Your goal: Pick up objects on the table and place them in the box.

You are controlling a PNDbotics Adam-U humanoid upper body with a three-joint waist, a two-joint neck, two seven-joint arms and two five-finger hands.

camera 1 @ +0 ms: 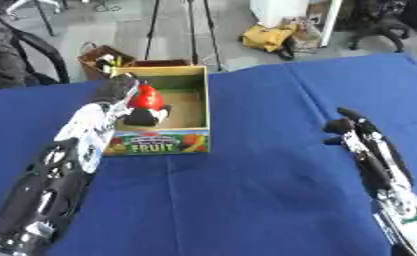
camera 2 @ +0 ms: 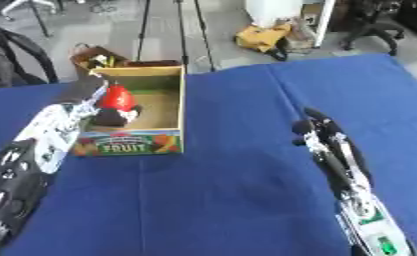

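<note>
Holding red object [camera 1: 146, 96] over box [camera 1: 198, 107], left hand [camera 1: 143, 116]

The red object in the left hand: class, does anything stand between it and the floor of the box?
Nothing visible does. The left hand holds the red object over the open box, inside its walls; the brown floor shows bare beside it.
</note>
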